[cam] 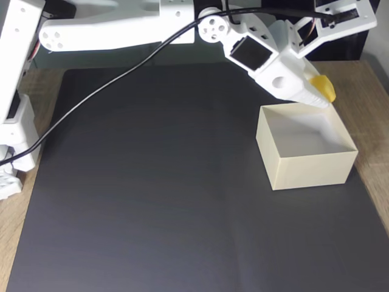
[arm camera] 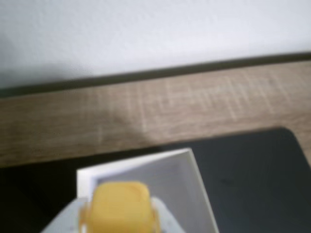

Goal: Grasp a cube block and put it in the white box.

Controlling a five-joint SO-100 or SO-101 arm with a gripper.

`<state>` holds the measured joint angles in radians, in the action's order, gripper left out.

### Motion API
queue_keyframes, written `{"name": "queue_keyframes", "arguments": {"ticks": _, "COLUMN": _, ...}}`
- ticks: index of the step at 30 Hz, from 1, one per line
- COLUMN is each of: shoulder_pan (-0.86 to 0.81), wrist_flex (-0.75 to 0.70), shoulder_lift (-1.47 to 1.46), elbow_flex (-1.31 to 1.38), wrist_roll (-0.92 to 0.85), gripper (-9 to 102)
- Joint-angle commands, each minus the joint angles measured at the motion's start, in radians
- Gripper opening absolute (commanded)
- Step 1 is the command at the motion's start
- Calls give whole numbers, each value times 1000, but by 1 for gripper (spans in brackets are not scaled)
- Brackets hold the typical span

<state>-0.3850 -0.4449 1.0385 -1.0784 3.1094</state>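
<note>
My white gripper (cam: 321, 95) is shut on the yellow-orange cube block (cam: 324, 89), holding it in the air over the far edge of the white box (cam: 313, 170). The box stands open-topped at the right side of the black mat, and its pale inside has nothing in it. In the wrist view the cube block (arm camera: 119, 206) sits low in the picture, pinched in the gripper (arm camera: 119, 221) between white fingers (arm camera: 164, 219). A corner of the white box (arm camera: 165, 177) lies right behind and below it.
A black mat (cam: 152, 182) covers most of the wooden table (arm camera: 146, 111). The arm's base (cam: 18, 91) stands at the left edge, and a black cable (cam: 121, 76) hangs across the mat's far part. A pale wall (arm camera: 146, 34) rises behind the table.
</note>
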Motion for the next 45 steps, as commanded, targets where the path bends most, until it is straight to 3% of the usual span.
{"name": "queue_keyframes", "arguments": {"ticks": 1, "shoulder_pan": 3, "wrist_flex": 6, "shoulder_lift": 8, "elbow_flex": 55, "wrist_roll": -11, "gripper": 25}}
{"name": "queue_keyframes", "arguments": {"ticks": 14, "shoulder_pan": 6, "wrist_flex": -80, "shoulder_lift": 69, "elbow_flex": 41, "wrist_roll": -9, "gripper": 21}}
{"name": "queue_keyframes", "arguments": {"ticks": 28, "shoulder_pan": 48, "wrist_flex": -350, "shoulder_lift": 296, "elbow_flex": 20, "wrist_roll": -8, "gripper": 0}}
{"name": "queue_keyframes", "arguments": {"ticks": 45, "shoulder_pan": 109, "wrist_flex": -265, "shoulder_lift": 1017, "elbow_flex": -798, "wrist_roll": -29, "gripper": 0}}
